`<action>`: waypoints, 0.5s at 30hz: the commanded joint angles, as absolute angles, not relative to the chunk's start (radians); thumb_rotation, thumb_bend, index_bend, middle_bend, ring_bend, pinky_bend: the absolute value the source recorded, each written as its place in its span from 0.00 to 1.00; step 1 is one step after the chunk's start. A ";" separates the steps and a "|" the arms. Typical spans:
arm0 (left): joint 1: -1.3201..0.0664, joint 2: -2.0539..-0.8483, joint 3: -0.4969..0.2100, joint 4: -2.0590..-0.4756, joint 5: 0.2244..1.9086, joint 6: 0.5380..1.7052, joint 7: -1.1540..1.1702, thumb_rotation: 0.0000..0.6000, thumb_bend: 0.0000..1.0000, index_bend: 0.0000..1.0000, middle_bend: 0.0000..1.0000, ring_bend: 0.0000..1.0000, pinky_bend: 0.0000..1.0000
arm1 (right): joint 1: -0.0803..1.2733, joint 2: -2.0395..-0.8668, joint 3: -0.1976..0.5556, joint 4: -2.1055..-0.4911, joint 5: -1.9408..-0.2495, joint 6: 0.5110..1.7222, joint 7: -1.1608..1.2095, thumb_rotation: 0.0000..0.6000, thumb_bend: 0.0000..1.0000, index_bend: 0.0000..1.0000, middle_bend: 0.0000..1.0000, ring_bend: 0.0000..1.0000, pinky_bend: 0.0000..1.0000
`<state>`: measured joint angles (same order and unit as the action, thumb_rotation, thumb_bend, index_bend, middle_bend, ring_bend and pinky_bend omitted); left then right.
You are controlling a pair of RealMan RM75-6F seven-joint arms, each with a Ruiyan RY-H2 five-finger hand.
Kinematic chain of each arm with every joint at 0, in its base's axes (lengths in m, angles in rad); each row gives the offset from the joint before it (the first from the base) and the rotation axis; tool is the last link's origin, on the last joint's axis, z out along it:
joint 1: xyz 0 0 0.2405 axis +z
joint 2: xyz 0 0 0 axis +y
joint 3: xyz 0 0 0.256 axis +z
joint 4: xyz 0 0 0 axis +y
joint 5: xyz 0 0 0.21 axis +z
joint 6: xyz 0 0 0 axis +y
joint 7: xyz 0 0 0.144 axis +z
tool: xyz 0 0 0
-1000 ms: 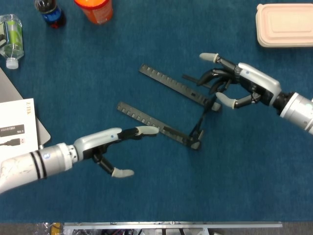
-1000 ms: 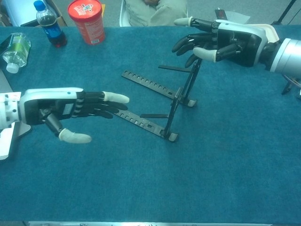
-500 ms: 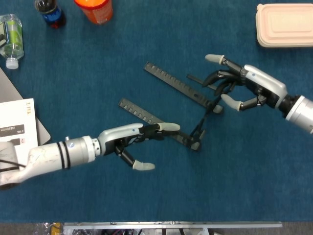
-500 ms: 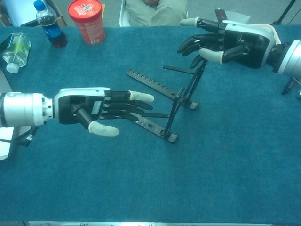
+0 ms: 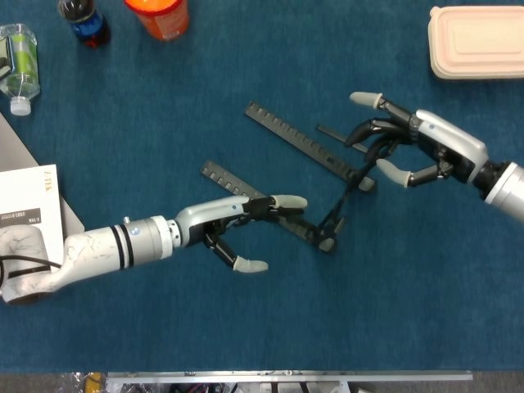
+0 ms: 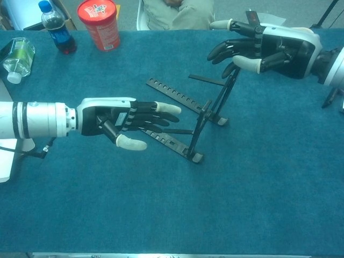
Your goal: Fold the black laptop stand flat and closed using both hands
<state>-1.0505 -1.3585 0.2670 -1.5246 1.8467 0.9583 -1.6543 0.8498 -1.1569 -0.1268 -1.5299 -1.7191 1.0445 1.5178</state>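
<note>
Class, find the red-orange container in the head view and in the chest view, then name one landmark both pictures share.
Head view: the container is at the top edge, left of centre, cut off by the frame.
Chest view: the container stands at the table's far edge, upper left, red lid showing.
Shared landmark: the cola bottle just to its left.
</note>
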 commanded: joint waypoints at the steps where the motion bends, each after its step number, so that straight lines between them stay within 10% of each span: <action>1: -1.057 -1.373 0.266 -1.519 1.844 0.964 -1.665 1.00 0.28 0.01 0.05 0.00 0.01 | 0.848 -1.157 -0.127 -1.528 -1.719 1.044 1.517 1.00 0.44 0.00 0.34 0.24 0.35; 15: -1.074 -1.432 0.279 -1.481 1.842 0.998 -1.715 1.00 0.28 0.01 0.05 0.00 0.01 | 0.840 -1.157 -0.125 -1.525 -1.721 1.047 1.516 1.00 0.44 0.00 0.34 0.24 0.35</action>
<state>-1.0730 -1.4308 0.2772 -1.4822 1.8406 0.9968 -1.7132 0.8402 -1.1569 -0.1255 -1.5249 -1.7208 1.0475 1.5163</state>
